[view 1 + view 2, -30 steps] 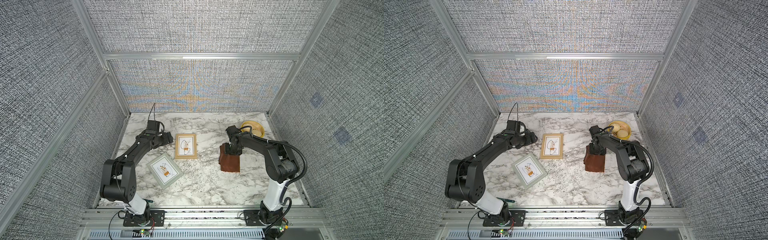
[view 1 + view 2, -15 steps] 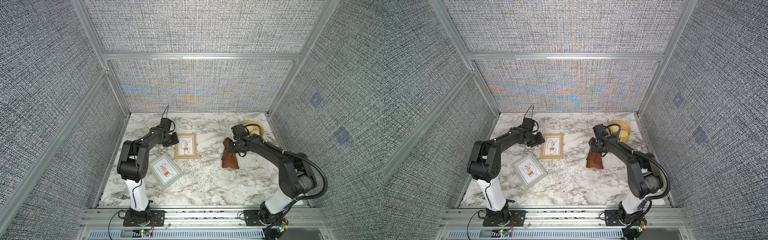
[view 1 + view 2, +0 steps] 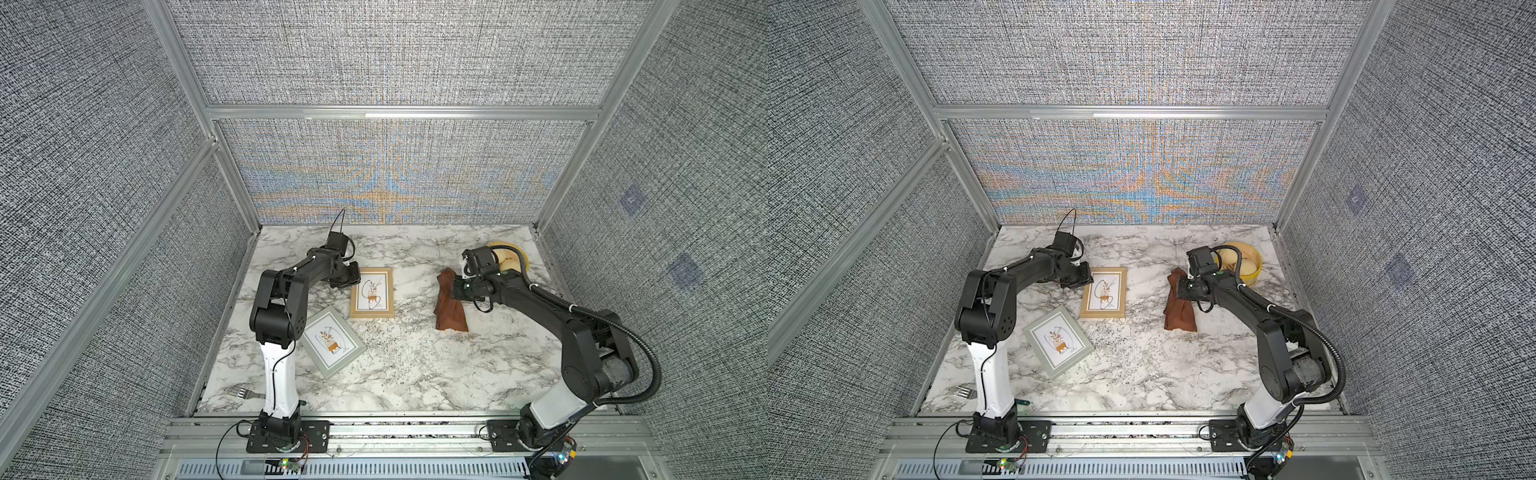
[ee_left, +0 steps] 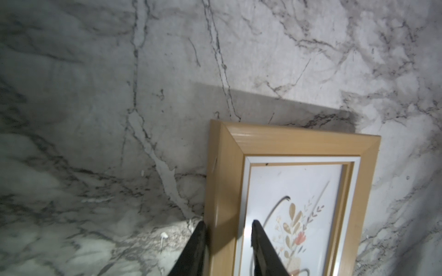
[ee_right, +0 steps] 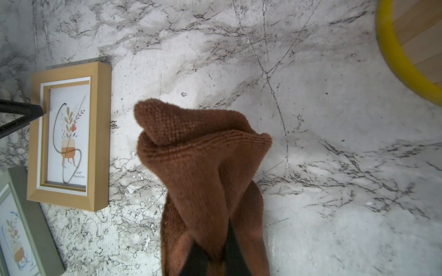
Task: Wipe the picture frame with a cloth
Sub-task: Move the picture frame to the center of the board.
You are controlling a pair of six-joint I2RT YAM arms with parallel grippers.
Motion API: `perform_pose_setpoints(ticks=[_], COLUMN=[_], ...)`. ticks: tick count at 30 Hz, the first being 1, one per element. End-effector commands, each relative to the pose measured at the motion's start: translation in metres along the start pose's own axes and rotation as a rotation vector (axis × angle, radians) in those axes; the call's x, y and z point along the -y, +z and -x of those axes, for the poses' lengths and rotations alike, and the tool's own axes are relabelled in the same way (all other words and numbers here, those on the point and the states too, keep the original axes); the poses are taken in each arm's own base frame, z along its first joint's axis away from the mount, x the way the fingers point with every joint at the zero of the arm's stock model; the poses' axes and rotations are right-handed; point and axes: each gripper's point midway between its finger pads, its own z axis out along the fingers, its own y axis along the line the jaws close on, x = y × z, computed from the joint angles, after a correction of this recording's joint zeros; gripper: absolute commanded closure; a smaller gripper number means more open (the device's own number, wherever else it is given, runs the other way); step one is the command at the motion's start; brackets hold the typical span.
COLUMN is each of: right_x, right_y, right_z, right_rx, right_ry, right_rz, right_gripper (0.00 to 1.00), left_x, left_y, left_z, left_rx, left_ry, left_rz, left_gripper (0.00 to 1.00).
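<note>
The right claw (image 5: pixel 214 255) is closed tight on the cloth (image 5: pixel 203 155). It pinches a bunch of the reddish-brown fabric, so the cloth hangs from it in folds; in a top view its lower end seems to rest on the counter (image 3: pixel 415 374), well apart from the frames. Gripping it in a bunch like this leaves a soft loose pad below the claw, which is probably what should rub the glass. The left claw (image 4: pixel 228 227) is at the wooden picture frame (image 3: pixel 372 293), which lies flat and face up near the middle of the counter. Its jaws have one side rail between them: the outer one touches the outside edge and the inner one stands over the inner lip of the rail. I judge this as a narrow grip on the rail, meant to keep the frame from sliding when it is wiped, though I cannot tell how firmly it presses. A second, grey-green frame (image 3: pixel 332 347) lies nearer to the robot, beside the left arm, and nothing touches it. A yellow bowl (image 3: pixel 513 259) stands behind the right arm. The wiping has not begun: the cloth must first be carried across to the wooden frame.
</note>
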Motion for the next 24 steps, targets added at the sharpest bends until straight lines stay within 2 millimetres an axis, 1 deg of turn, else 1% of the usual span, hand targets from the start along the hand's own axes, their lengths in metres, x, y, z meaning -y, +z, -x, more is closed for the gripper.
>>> perform_pose_setpoints(ticks=[1, 6, 9, 12, 18, 20, 22, 24], right_x=[-0.003, -0.007, -0.009, -0.01, -0.013, -0.022, -0.042, -0.063], right_y=[0.001, 0.001, 0.0, -0.003, -0.005, -0.005, -0.005, -0.006], right_z=[0.004, 0.012, 0.015, 0.018, 0.02, 0.018, 0.012, 0.002], right_rx=[0.011, 0.03, 0.035, 0.048, 0.059, 0.052, 0.023, -0.002], right_ry=[0.006, -0.001, -0.009, -0.017, -0.029, -0.065, -0.13, -0.195], right_rz=[0.016, 0.028, 0.031, 0.034, 0.048, 0.1, 0.203, 0.289], right_gripper=[1.0, 1.0, 1.0, 1.0, 1.0, 1.0, 1.0, 1.0], left_x=[0.011, 0.006, 0.013, 0.022, 0.037, 0.046, 0.052, 0.052], left_y=[0.004, 0.014, 0.013, 0.01, 0.011, 0.01, 0.01, 0.015], left_z=[-0.012, -0.024, -0.031, -0.043, -0.084, -0.099, -0.112, -0.122], left_rx=[-0.049, -0.107, -0.123, -0.139, -0.177, -0.18, -0.179, -0.182], left_ry=[0.043, 0.059, 0.075, 0.085, 0.064, 0.06, 0.057, 0.04], left_rz=[-0.04, 0.021, 0.013, 0.007, 0.01, 0.003, 0.006, 0.02], left_gripper=[0.71, 0.72, 0.72, 0.72, 0.74, 0.74, 0.74, 0.74])
